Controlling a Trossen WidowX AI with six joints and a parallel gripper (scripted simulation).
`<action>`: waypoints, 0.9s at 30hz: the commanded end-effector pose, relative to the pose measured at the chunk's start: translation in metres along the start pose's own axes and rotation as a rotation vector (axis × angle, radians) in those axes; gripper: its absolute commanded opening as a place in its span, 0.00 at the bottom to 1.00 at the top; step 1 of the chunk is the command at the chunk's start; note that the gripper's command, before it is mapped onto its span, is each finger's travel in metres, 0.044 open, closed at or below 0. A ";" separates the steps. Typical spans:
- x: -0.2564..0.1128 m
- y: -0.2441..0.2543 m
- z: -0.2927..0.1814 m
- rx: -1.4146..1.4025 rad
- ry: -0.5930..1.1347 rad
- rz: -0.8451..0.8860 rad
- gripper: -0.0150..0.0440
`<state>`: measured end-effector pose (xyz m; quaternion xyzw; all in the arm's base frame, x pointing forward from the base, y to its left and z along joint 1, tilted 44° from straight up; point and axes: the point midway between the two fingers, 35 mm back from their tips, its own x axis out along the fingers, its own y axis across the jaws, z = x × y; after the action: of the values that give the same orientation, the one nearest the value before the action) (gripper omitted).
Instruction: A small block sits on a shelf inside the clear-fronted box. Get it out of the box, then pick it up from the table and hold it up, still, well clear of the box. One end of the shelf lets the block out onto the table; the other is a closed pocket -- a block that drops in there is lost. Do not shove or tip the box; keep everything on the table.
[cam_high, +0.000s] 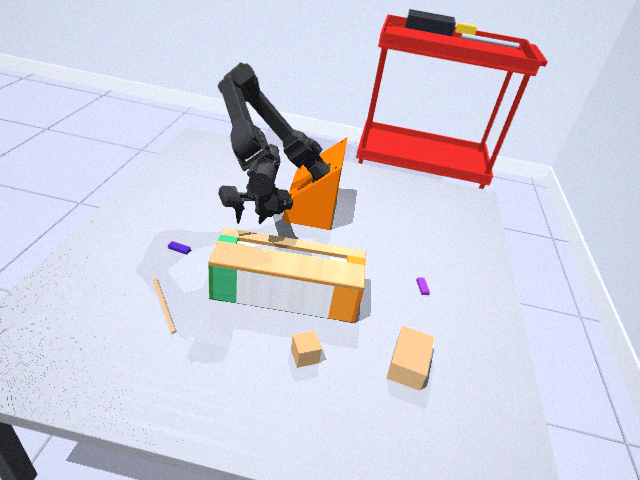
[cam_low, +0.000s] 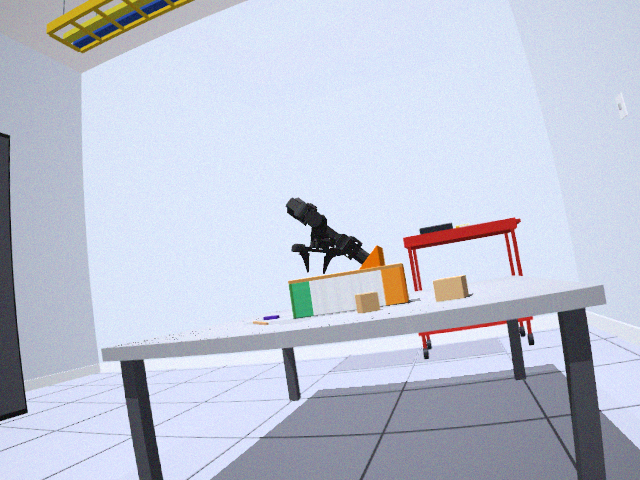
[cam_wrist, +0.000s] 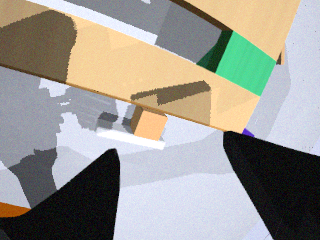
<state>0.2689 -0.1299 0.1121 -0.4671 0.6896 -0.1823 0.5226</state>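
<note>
The clear-fronted box (cam_high: 294, 267) (cam_low: 346, 292) (cam_wrist: 110, 62) stands upright, with a green end (cam_high: 223, 283) (cam_low: 302, 299) (cam_wrist: 245, 62) and an orange end (cam_high: 345, 303) (cam_low: 395, 284). A small tan block (cam_wrist: 151, 125) lies on the table close behind the box's back wall, beside a thin white strip (cam_wrist: 125, 138). The box hides it in the top and exterior views. My gripper (cam_high: 249, 222) (cam_low: 315, 271) (cam_wrist: 171, 147) is open and empty, behind and above the box toward the green end. In the wrist view the block appears slightly beyond the fingertips, between their lines.
An orange wedge (cam_high: 312, 206) stands behind the box by the arm. A tan cube (cam_high: 306, 348) (cam_low: 367, 302) and a larger tan block (cam_high: 413, 353) (cam_low: 450, 288) stand in front. A thin stick (cam_high: 164, 304) and purple pieces (cam_high: 179, 248) (cam_high: 422, 286) lie to the sides.
</note>
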 end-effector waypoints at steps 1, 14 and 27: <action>0.001 -0.001 -0.012 0.793 -0.062 0.087 0.74; -0.001 -0.008 -0.027 2.024 -0.078 0.287 0.74; -0.004 -0.017 -0.039 2.984 0.017 0.542 0.74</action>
<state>0.2503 -0.1405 0.1329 0.2891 0.2248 -0.6044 0.7075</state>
